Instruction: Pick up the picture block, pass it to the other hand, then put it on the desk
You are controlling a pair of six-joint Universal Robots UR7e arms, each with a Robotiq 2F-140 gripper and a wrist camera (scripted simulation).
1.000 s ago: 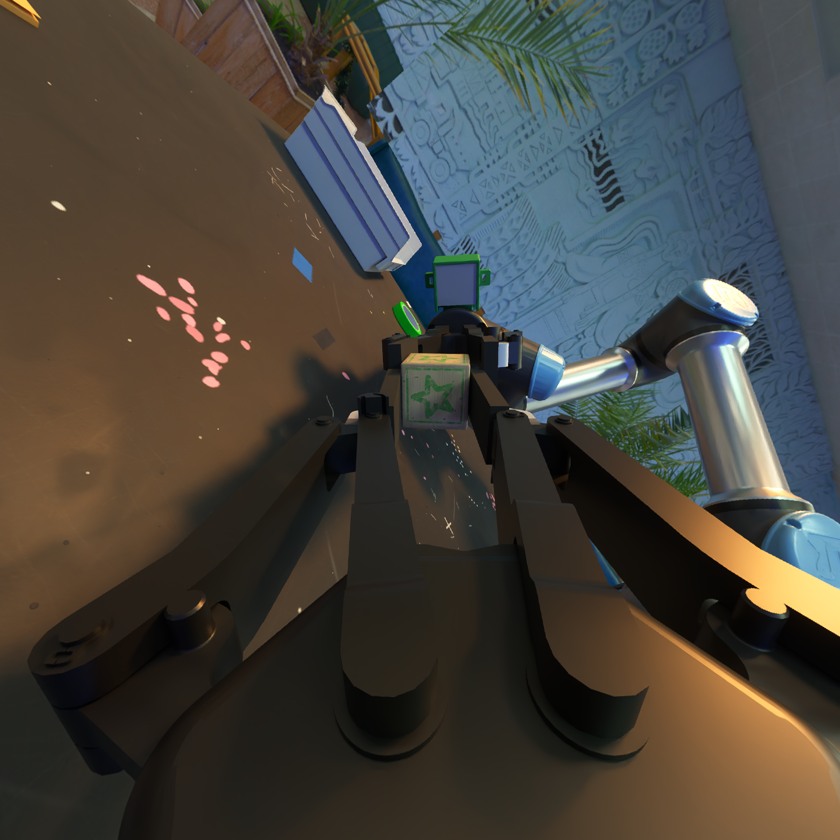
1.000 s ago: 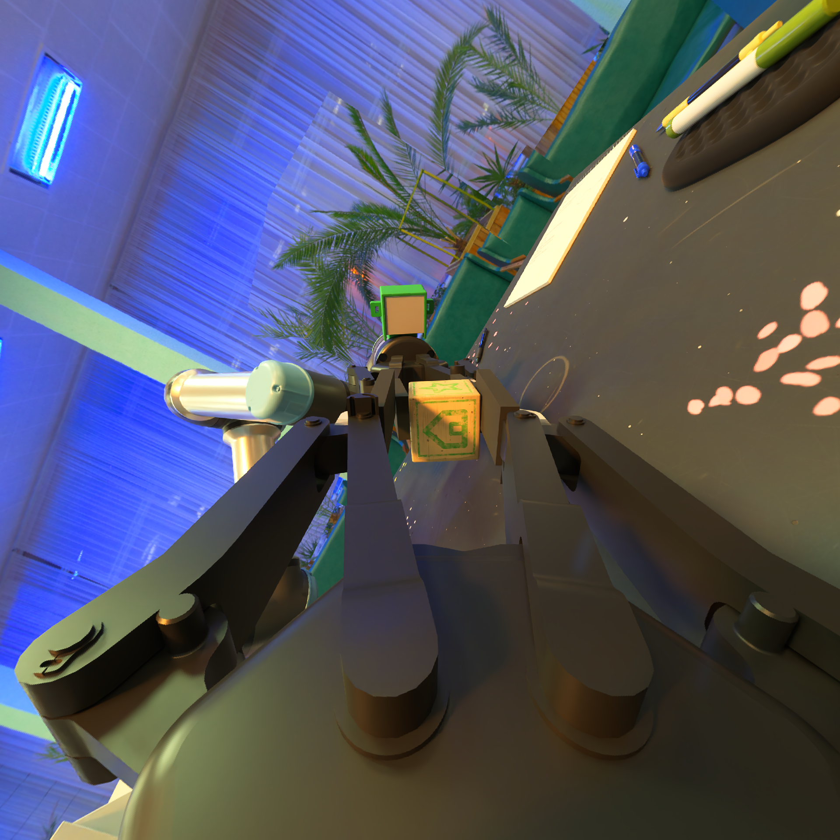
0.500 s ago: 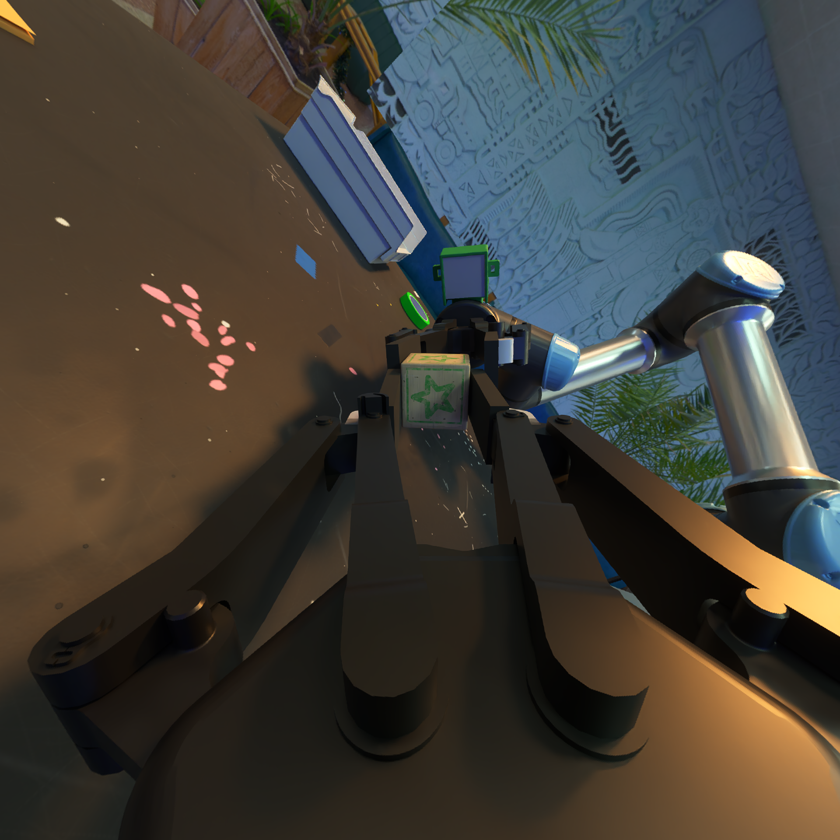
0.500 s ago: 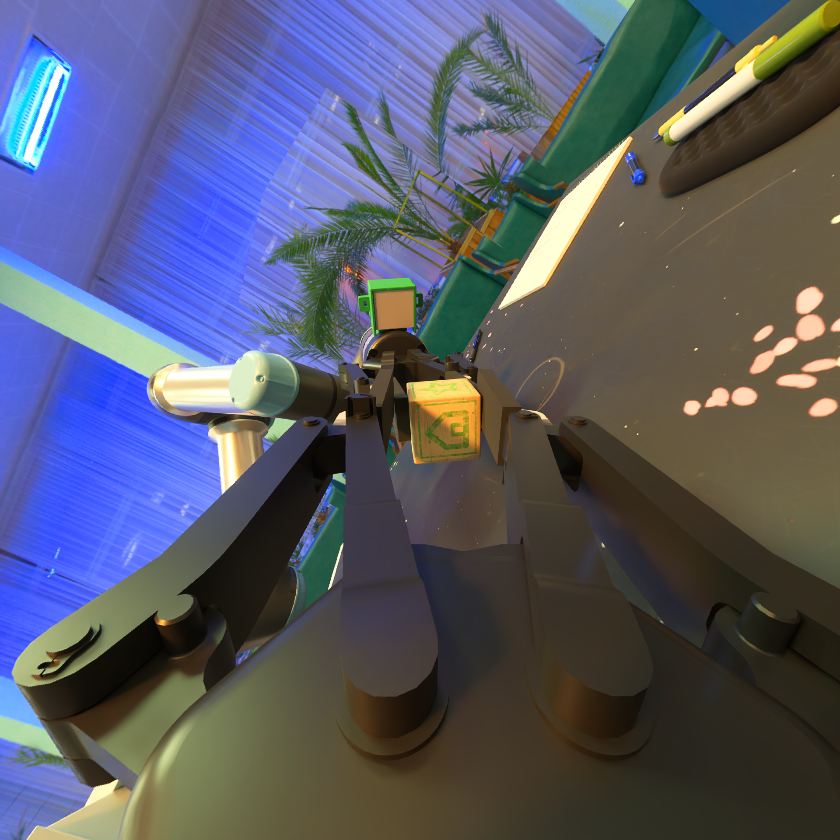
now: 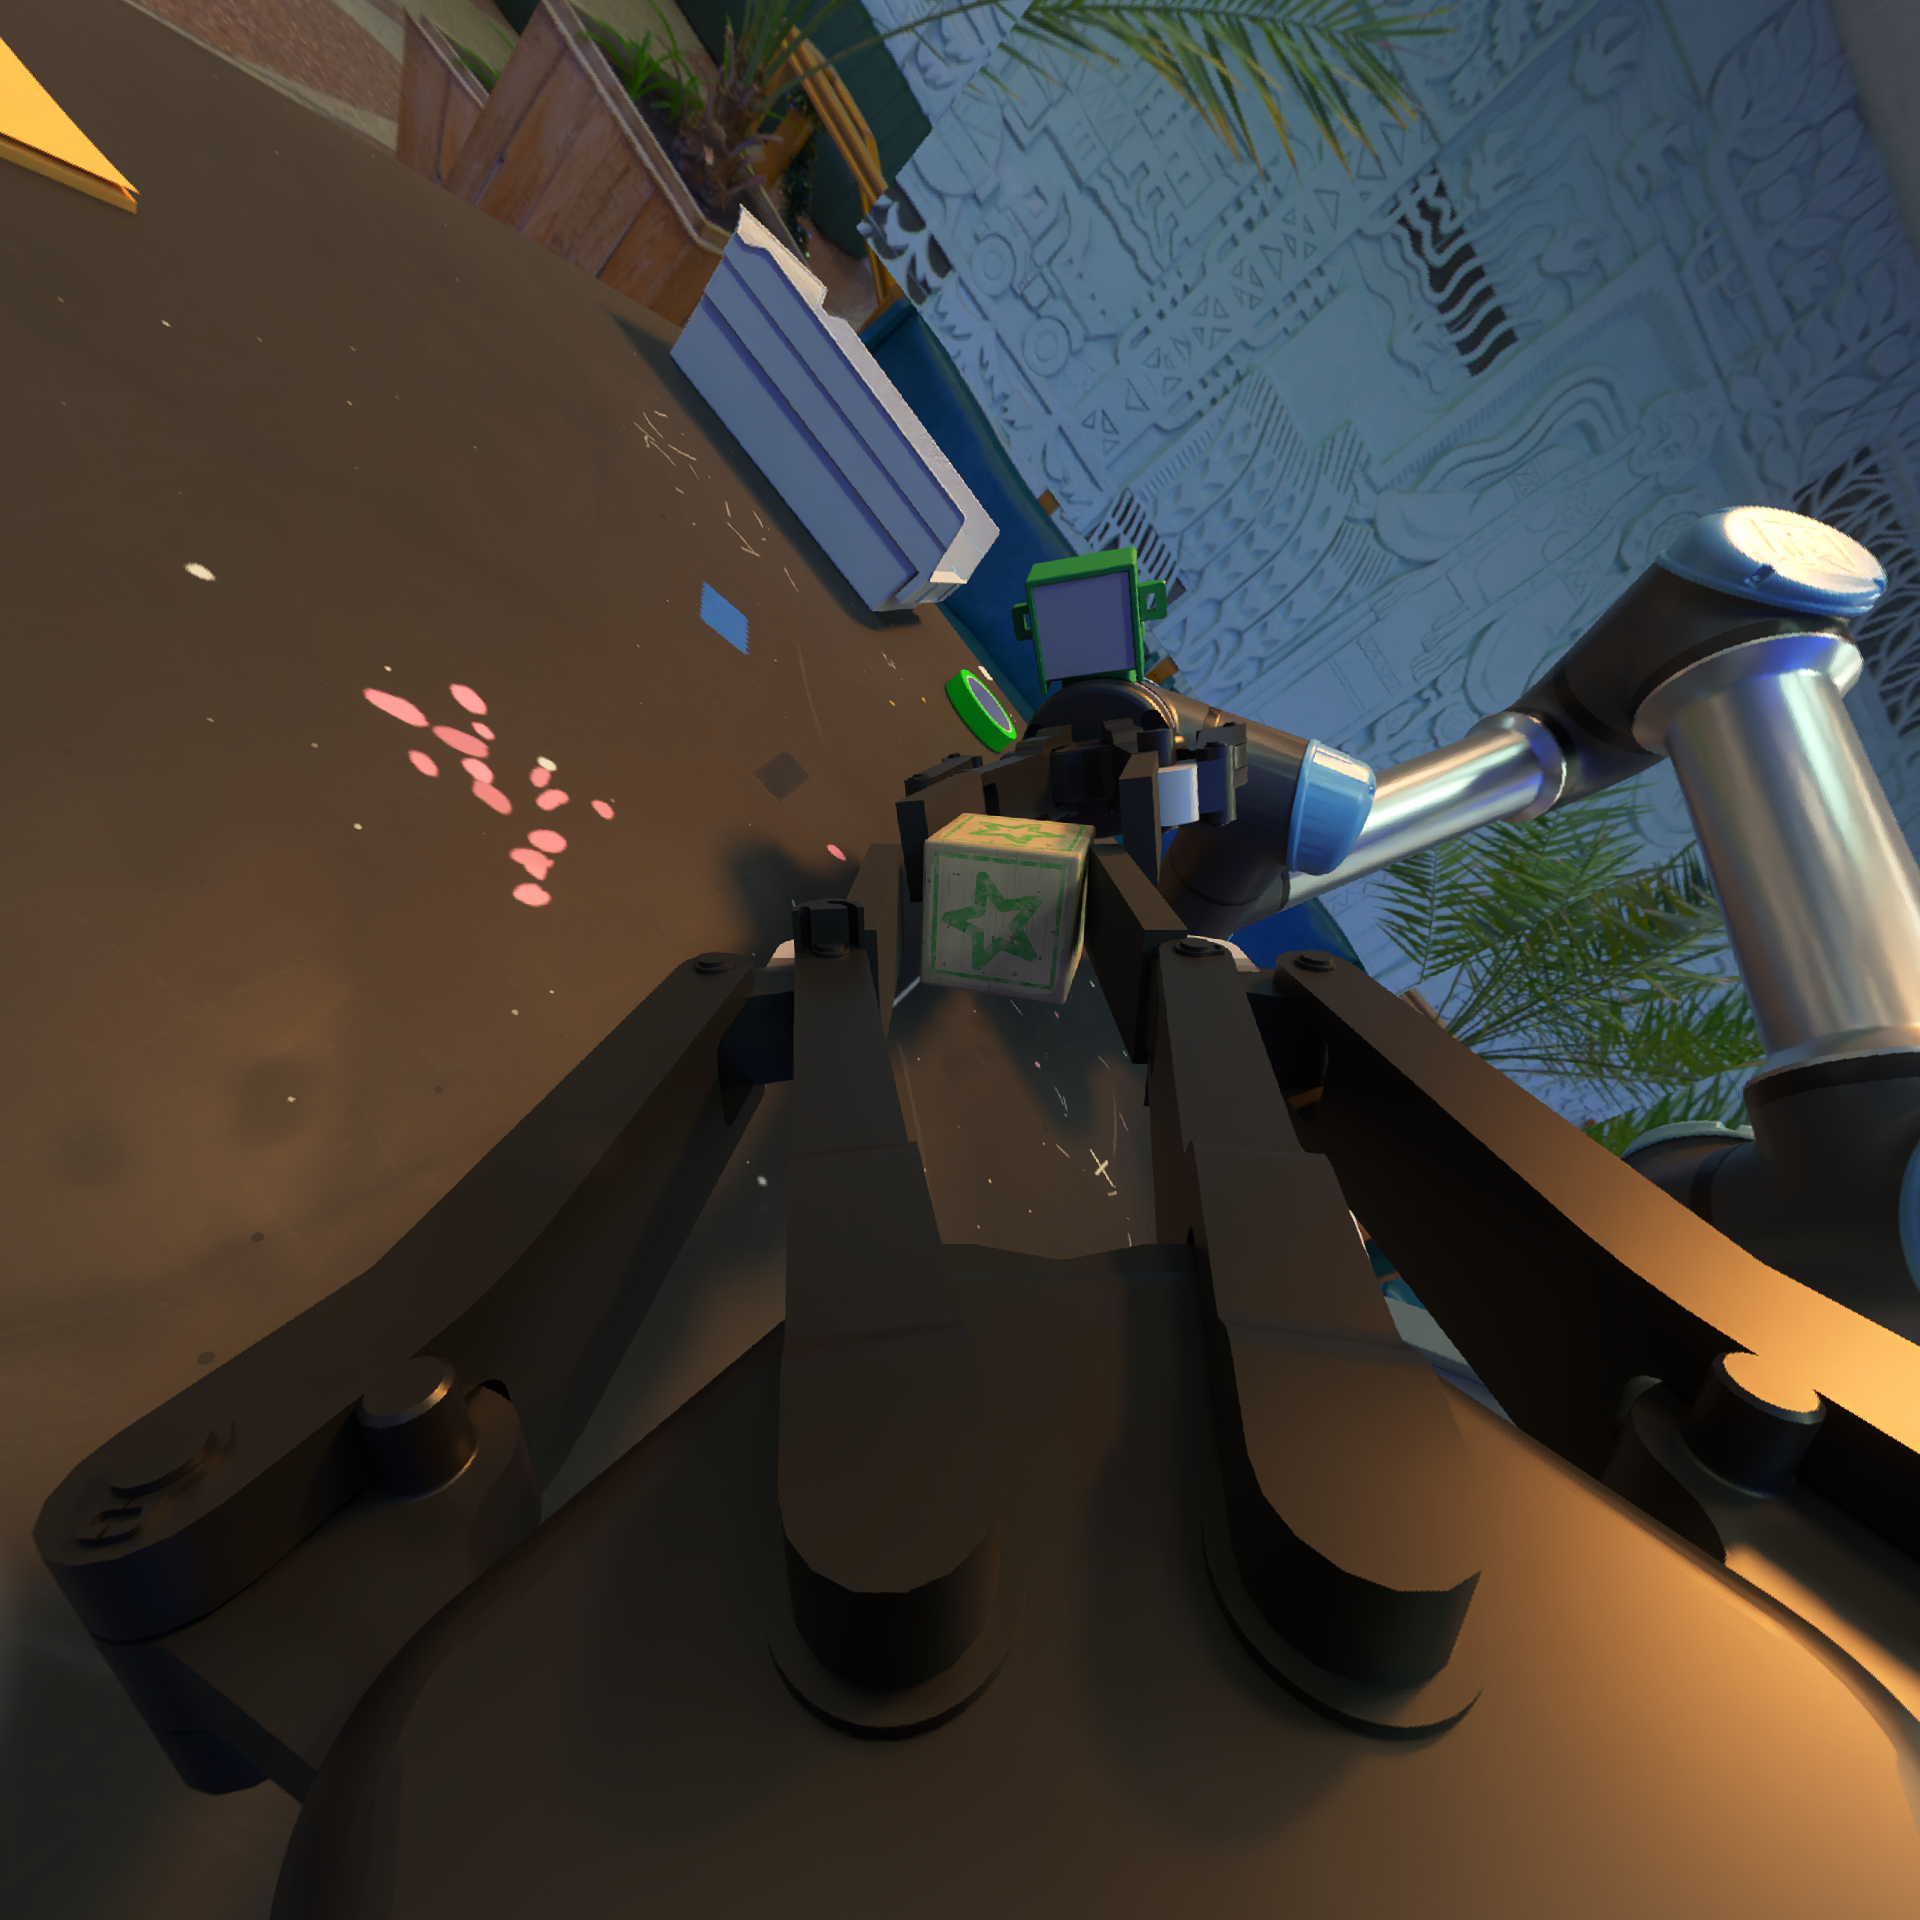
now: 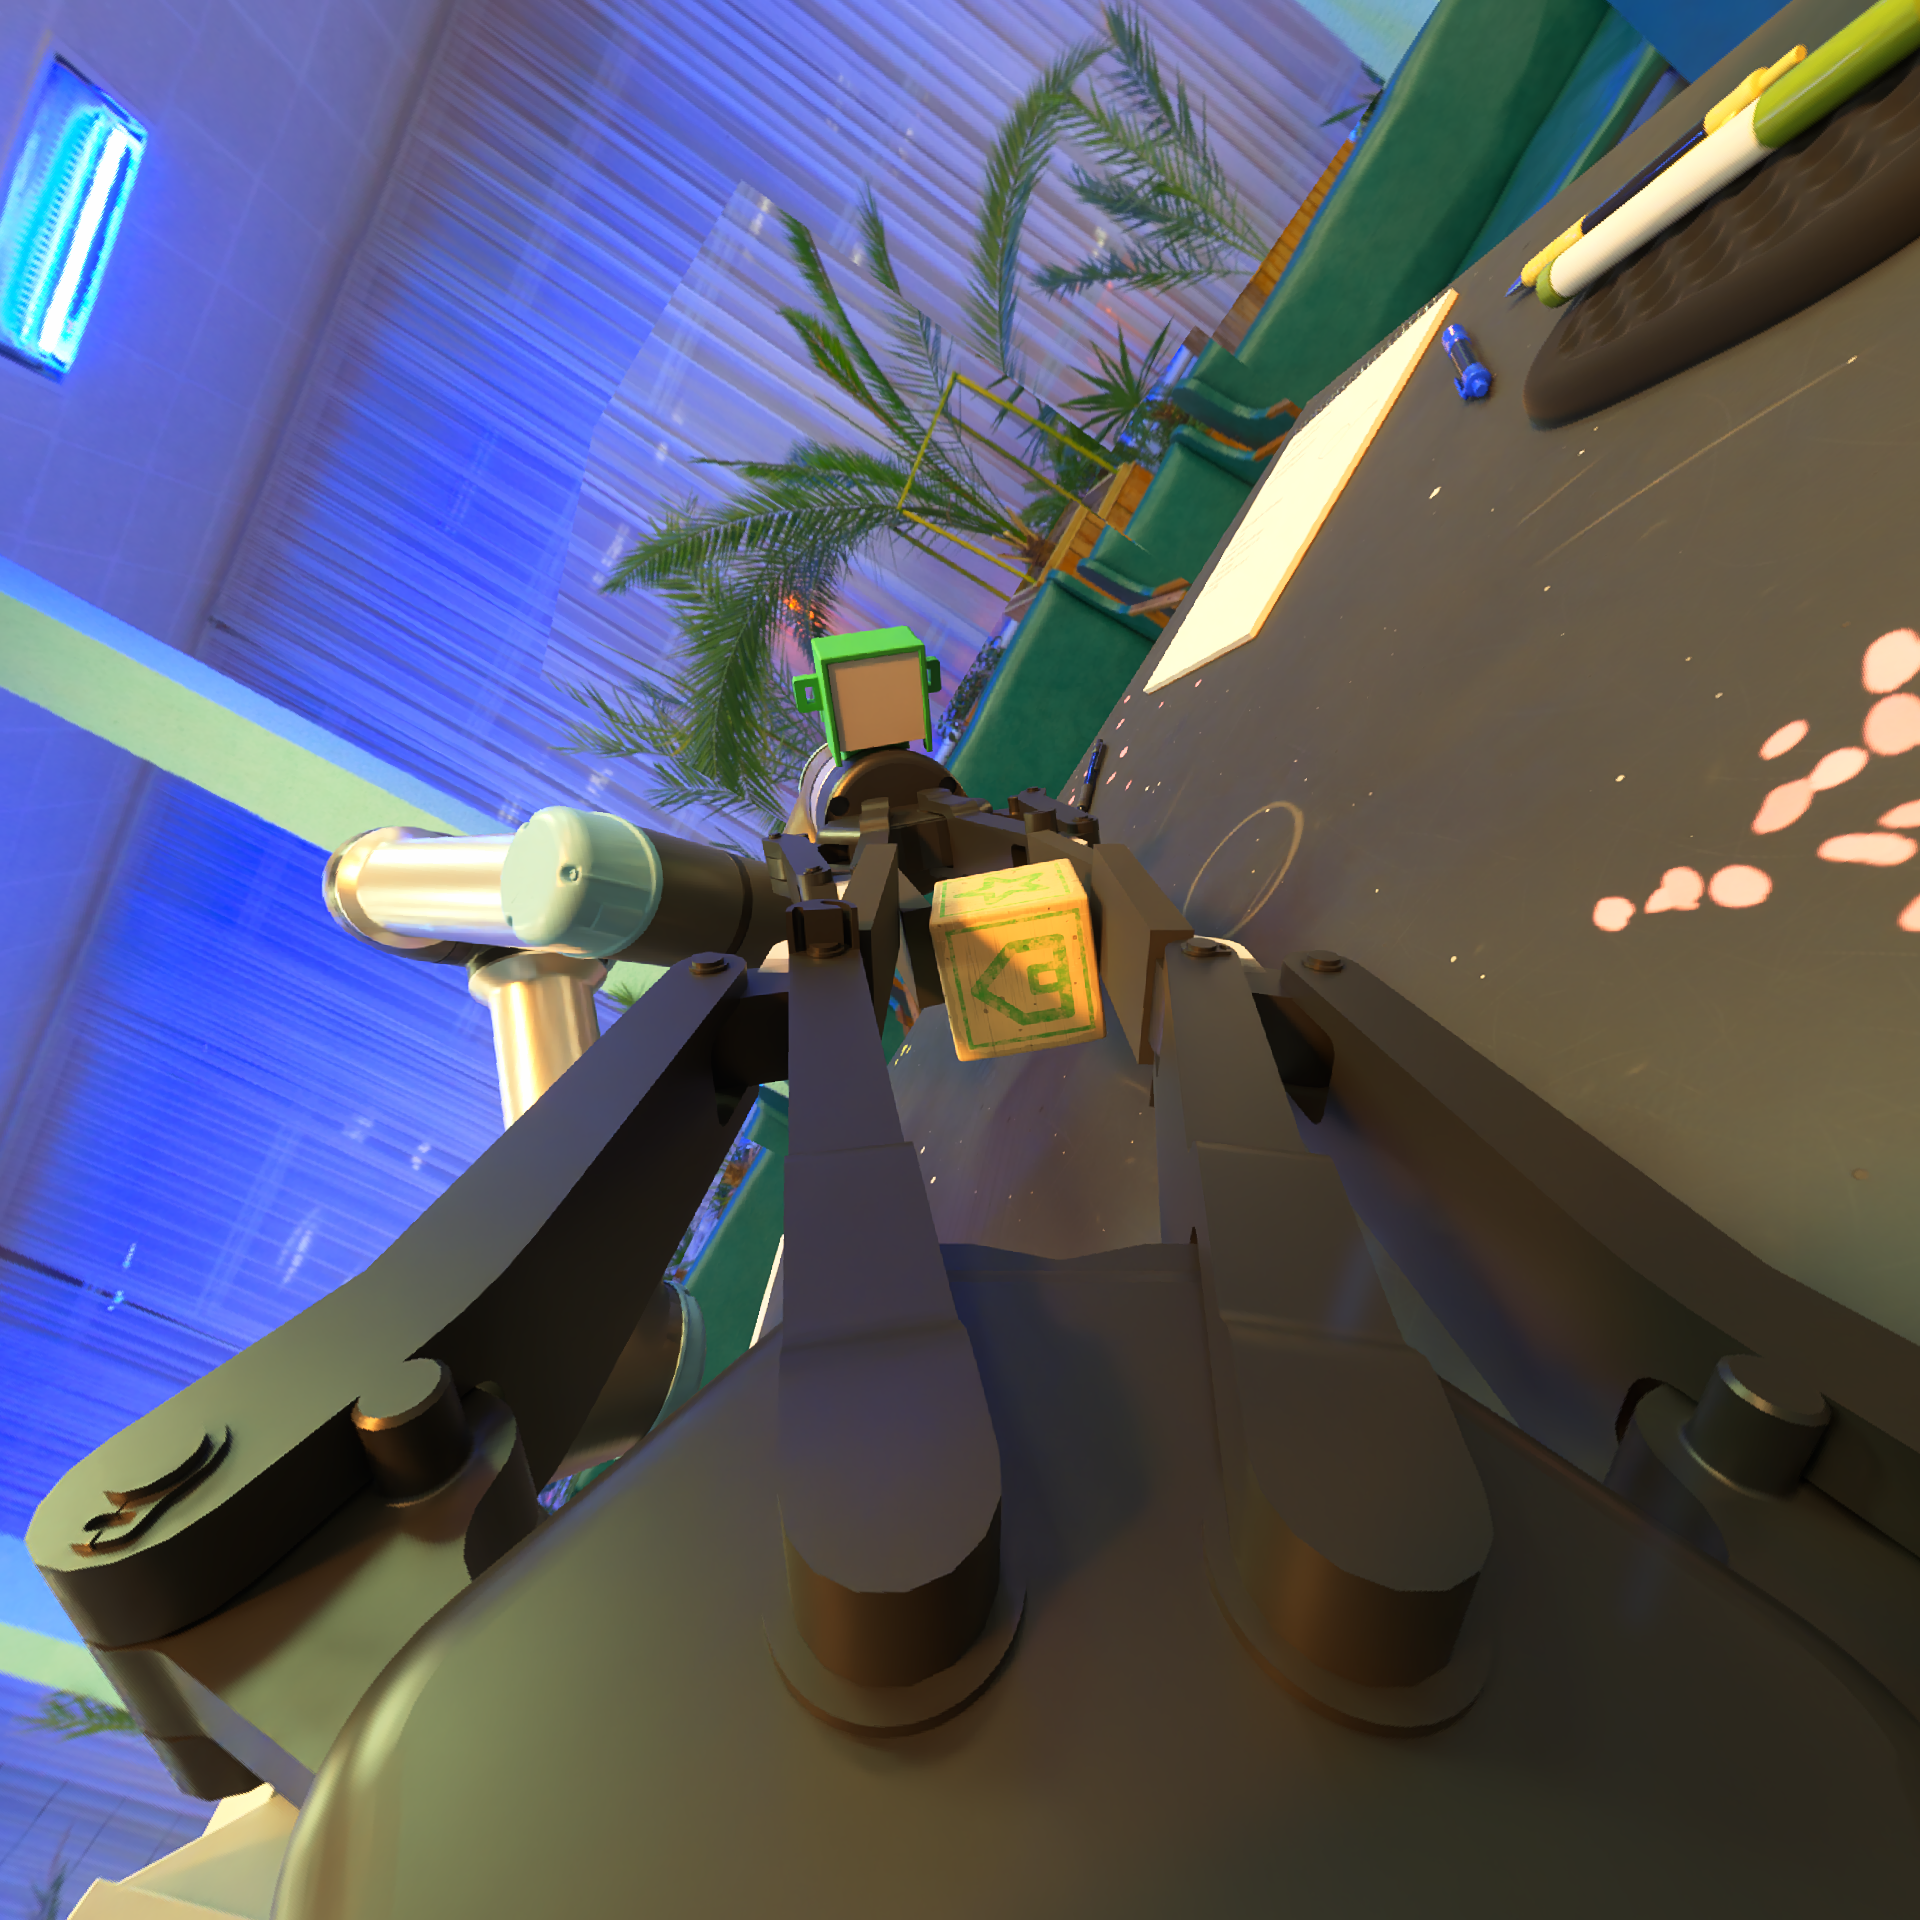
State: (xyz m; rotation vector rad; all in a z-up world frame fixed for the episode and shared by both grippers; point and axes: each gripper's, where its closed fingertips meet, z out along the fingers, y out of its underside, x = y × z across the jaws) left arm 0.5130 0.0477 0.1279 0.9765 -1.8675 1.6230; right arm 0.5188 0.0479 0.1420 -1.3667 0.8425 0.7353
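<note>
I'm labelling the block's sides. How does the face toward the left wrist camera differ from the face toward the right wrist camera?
The star face shows a green five-pointed star; the house face shows a green house outline lying sideways. The star face looks pale grey; the house face glows warm yellow. Both are worn wood with a green border.

picture block (image 5: 1000,902) between facing claws, desk (image 5: 312,520) alongside
</note>
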